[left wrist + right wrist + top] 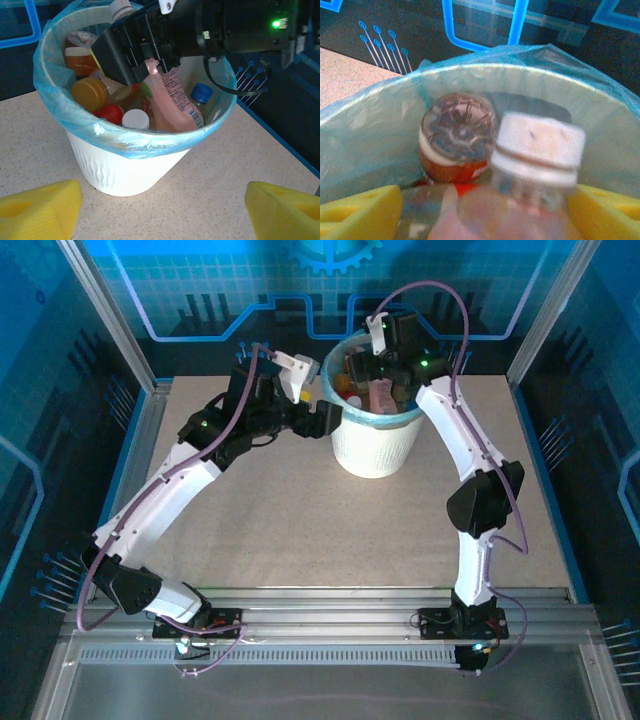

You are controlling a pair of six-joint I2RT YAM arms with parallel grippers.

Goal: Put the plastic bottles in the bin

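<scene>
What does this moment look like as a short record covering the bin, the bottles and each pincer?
bin: white, blue-lined, upright on the table, far middle
bottles: several inside the bin; orange, red, white and blue caps visible
pink bottle: leaning in the bin, top under the right pincer
left pincer: open, empty, facing the bin
right pincer: over the bin's mouth; grip unclear

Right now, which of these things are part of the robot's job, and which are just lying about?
Part of the job:
- the bin
- the pink bottle between the fingers of the right gripper
- bottles lying in the bin, such as the orange-capped bottle and the blue-capped bottle

Just there:
- the table
- the blue backdrop
- the metal frame
</scene>
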